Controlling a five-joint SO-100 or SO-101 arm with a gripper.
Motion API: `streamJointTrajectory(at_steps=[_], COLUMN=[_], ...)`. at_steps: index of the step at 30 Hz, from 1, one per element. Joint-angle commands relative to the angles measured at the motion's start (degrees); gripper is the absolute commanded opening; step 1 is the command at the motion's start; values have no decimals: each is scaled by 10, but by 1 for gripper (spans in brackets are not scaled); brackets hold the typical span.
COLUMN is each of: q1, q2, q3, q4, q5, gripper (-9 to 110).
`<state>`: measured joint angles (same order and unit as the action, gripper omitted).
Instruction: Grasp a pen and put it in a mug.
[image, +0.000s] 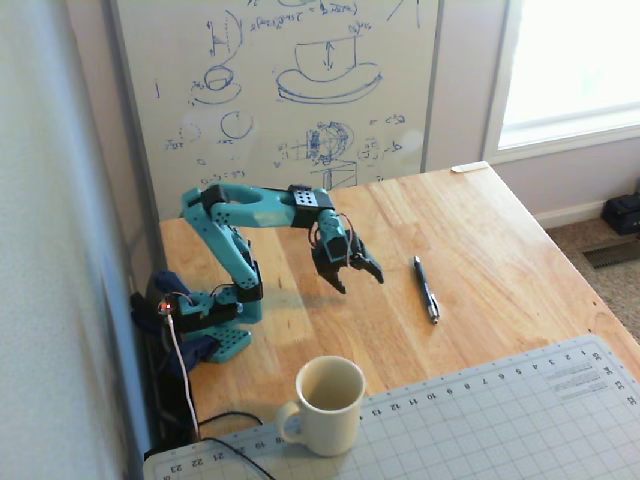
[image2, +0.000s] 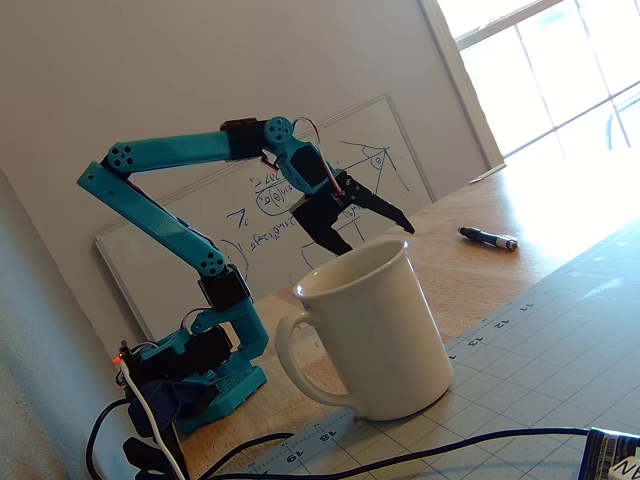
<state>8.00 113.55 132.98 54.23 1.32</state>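
**Open claw above the table, pen lying free beside it**

Wooden boards make the table (image: 480, 240), which stands against a whiteboard (image: 280, 90) covered with blue sketches; a window gives bright light from the right of the high fixed view.

At the end of the teal arm (image: 250, 205), the claw (image: 358, 277) hangs over the wood with its two dark fingers spread well apart, and nothing is between them. In the low fixed view the claw (image2: 385, 222) also shows open and empty, raised above the surface.

Taking the claw as landmark, the pen (image: 427, 289) lies flat on the bare wood to its right in the high view, near it but clearly apart, and at a lower level. The pen's long axis runs roughly away from the camera, with the silvery clip at the near end. In the low view the pen (image2: 488, 238) is again right of the claw.

I judge the pen to be light and stiff, with a smooth round barrel that can roll or slip out if it is pinched near one end. The middle of the barrel seems the best place, with the fingers closing across its width.

The mug (image: 328, 405) stands upright well in front of the claw, toward the camera, at the edge of a cutting mat (image: 500, 420), its mouth open.
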Motion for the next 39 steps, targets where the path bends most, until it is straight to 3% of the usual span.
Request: streamJointTrajectory(at_steps=[1,21,39], q1=[12,5,-20], q2=[-66,-392,-530], q3=[-127,-483,-574], q4=[-9,-8,-10], q5=[2,7,7], gripper=[33,32,33])
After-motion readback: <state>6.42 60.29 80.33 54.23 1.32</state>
